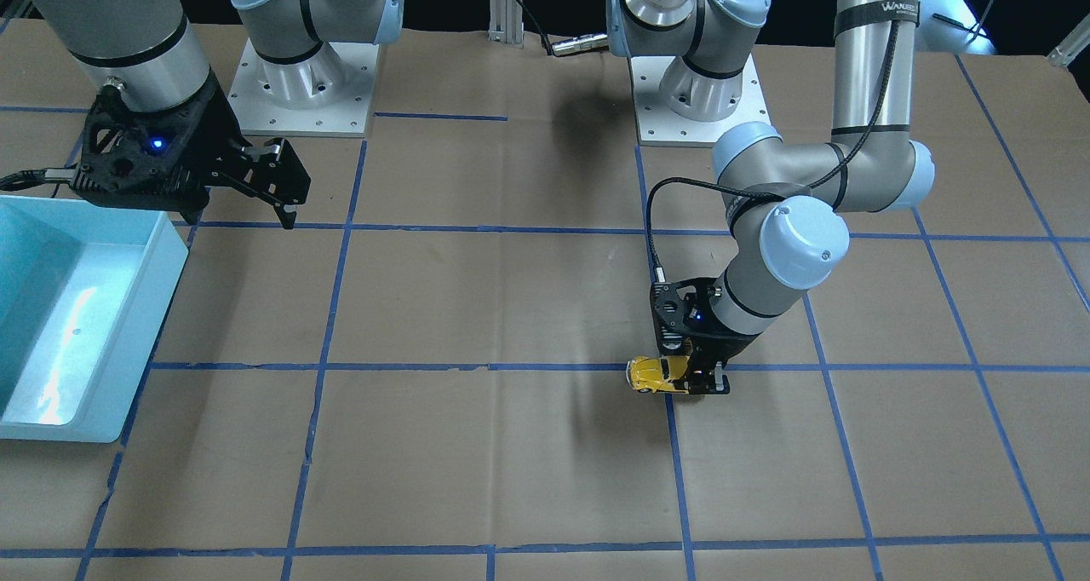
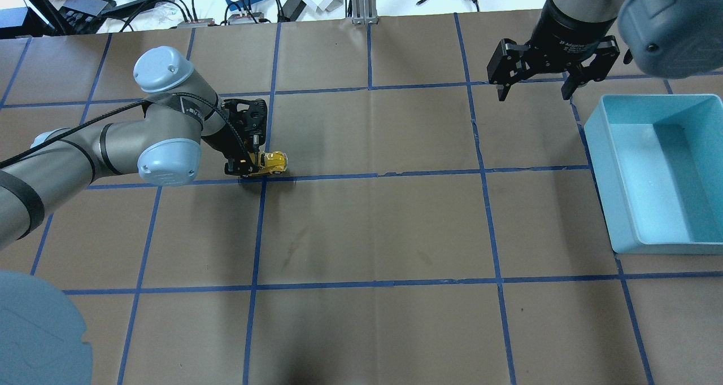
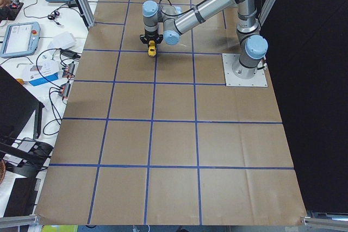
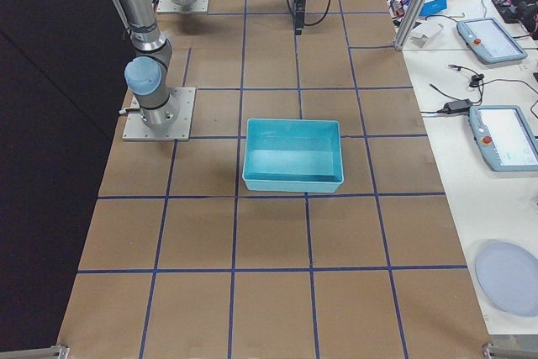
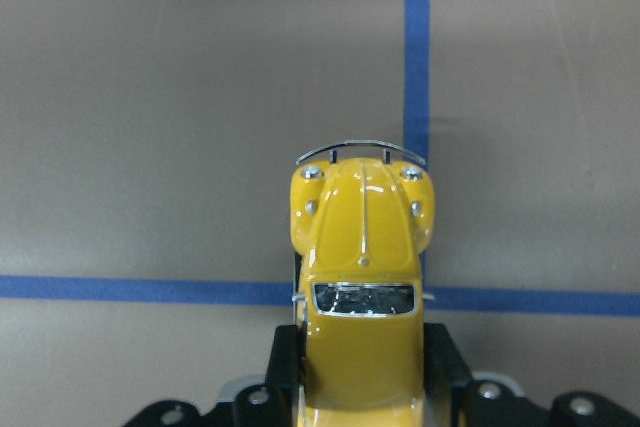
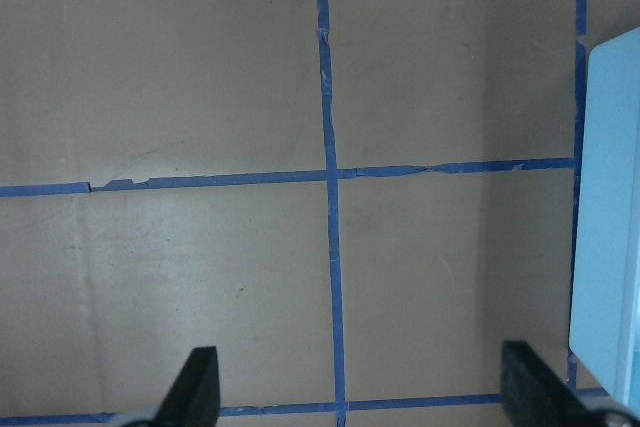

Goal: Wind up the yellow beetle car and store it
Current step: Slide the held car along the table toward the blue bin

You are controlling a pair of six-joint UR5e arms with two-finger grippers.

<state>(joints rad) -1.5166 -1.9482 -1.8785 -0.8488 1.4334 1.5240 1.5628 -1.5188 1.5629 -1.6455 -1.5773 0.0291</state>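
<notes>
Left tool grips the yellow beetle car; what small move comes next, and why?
Probably drag the yellow beetle car backward along the paper to wind it: the left tool is shut on its rear, its wheels seem at the paper, and its nose points toward the light blue bin.

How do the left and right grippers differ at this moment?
The left gripper is shut on the yellow beetle car, while the right gripper is open and holds nothing. The left gripper is low, with the car at the table's surface near a crossing of blue tape lines. The right gripper hangs higher, beside the blue bin. Both are black two-finger grippers pointing down at the table.
</notes>
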